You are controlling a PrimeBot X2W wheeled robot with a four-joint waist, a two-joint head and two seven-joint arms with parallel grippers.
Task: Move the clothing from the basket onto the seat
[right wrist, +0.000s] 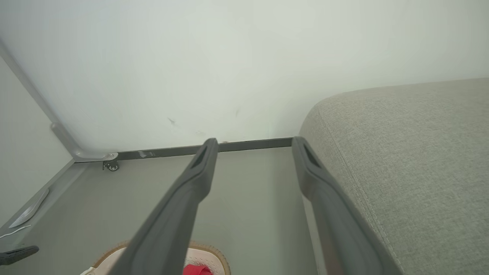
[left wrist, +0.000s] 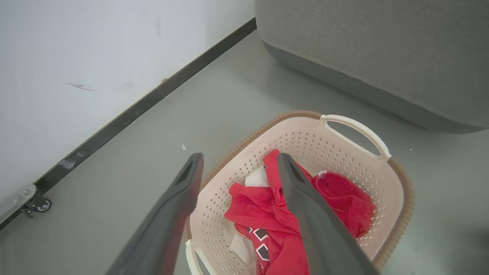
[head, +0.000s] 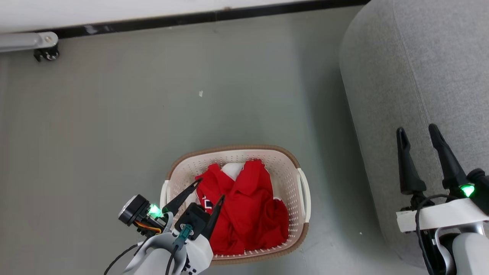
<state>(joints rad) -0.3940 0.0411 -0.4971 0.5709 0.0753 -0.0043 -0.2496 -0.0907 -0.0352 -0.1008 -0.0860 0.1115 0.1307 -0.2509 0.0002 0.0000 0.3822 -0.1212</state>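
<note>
Grey floor (head: 114, 133) covers the work area. Its far side is bounded by a white wall (head: 114, 11) with a black skirting strip (head: 191, 18). At the far left, a metal frame leg on a small caster (head: 46, 54) stands against the skirting.

Left gripper (head: 210, 189): positioned over the near-left part of the basket (head: 237, 149). Its fingers are spread apart with nothing between them. In the head view one fingertip lies over the edge of the red fabric and the other over red fabric. Whether either one touches cannot be determined.

Basket: stands on the floor, left of the seat (head: 420, 76) and apart from it. It has a cream perforated wall, a brown rim and a pale side handle (head: 304, 193).

Clothing (head: 248, 206): crumpled red fabric lying inside the basket. A white patch shows at the far side. Black-and-white lettering shows near the left fingertips.

Seat: light-grey upholstery with a rounded edge and stitched seam, at the right. A strip of floor separates it from the basket.

Right gripper (head: 417, 130): held over the seat's rounded edge. Its fingers are spread wide and hold nothing.
</note>
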